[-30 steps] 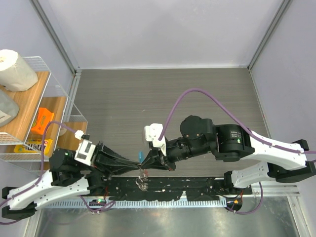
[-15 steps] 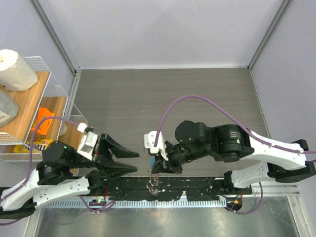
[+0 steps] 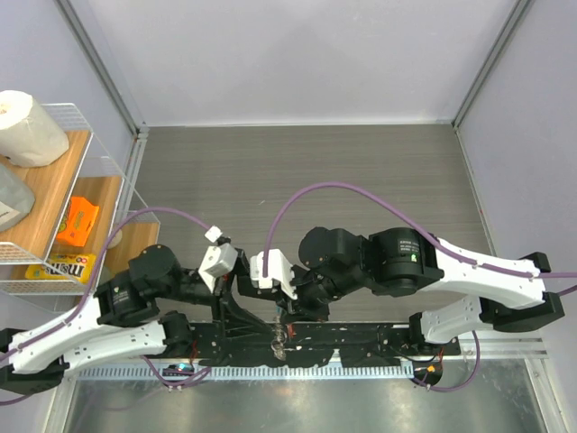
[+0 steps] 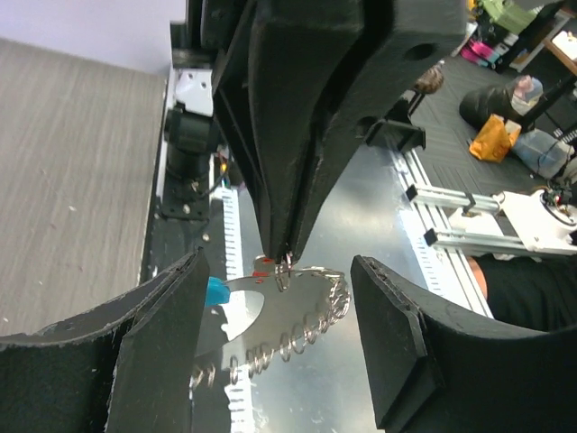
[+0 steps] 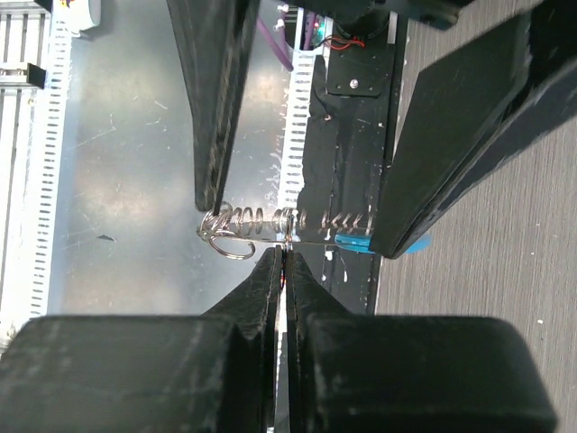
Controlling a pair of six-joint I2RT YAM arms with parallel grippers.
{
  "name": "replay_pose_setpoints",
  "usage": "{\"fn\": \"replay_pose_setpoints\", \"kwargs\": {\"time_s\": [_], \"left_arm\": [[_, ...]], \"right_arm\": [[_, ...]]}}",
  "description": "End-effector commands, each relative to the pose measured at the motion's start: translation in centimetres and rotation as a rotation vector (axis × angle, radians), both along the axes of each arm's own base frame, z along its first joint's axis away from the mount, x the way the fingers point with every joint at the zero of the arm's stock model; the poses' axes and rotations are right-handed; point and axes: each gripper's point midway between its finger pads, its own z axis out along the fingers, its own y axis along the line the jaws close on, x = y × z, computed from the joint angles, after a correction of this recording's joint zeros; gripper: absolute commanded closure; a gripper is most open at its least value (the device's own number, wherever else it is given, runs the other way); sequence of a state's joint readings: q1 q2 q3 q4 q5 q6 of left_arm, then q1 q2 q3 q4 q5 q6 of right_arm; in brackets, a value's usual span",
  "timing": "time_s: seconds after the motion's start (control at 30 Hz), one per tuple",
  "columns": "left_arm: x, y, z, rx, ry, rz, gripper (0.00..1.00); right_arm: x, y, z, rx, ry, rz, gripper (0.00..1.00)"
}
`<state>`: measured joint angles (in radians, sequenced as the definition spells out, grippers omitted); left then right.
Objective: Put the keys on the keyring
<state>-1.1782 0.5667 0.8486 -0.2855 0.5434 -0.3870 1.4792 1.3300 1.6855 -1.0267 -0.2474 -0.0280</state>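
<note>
My right gripper (image 5: 284, 252) is shut, and a red sliver of the key (image 5: 284, 276) shows between its fingers. The keyring (image 5: 261, 219), a silvery chain with a light-blue tag (image 5: 353, 240), hangs at its tip. In the left wrist view the same chain (image 4: 311, 316) and blue tag (image 4: 216, 290) dangle from the right gripper (image 4: 283, 256), with red bits of the key (image 4: 261, 267) beside it. My left gripper (image 4: 278, 271) is open, its fingers (image 4: 162, 343) apart on either side of the chain without touching it. From above, both grippers (image 3: 280, 317) meet over the black rail.
A wire rack (image 3: 108, 180) at the far left holds a paper roll (image 3: 27, 126) and an orange item (image 3: 79, 221). A black rail (image 3: 361, 338) runs along the near edge, with a metal sheet (image 3: 297, 397) below it. Grey wood-grain tabletop (image 3: 297, 171) lies beyond.
My left gripper has opened and let go, then swung in beside the right gripper. The right gripper stayed shut and carried the hanging chain slightly right and toward the near edge.
</note>
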Motion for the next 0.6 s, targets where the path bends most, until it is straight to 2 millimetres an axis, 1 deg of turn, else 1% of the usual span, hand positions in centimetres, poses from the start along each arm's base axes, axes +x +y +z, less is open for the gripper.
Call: {"fn": "replay_pose_setpoints", "kwargs": {"time_s": [0.0,0.03,0.13,0.37,0.57], "left_arm": [[-0.9,0.0,-0.6,0.074,0.046,-0.053,0.3],[-0.9,0.0,-0.9,0.093,0.05,-0.059,0.32],[-0.9,0.1,-1.6,0.128,0.059,-0.055,0.36],[-0.8,0.6,-1.8,0.147,0.05,-0.037,0.47],[-0.8,0.6,-1.4,0.139,0.045,-0.037,0.49]], "right_arm": [[-0.4,0.4,2.5,0.059,0.005,0.013,0.94],[-0.4,0.4,2.8,0.067,0.005,0.014,0.94],[-0.3,0.6,2.8,0.054,0.001,0.01,0.95],[-0.4,1.1,2.6,0.041,0.003,0.021,0.94],[-0.4,1.6,2.1,0.029,0.006,0.024,0.94]]}}
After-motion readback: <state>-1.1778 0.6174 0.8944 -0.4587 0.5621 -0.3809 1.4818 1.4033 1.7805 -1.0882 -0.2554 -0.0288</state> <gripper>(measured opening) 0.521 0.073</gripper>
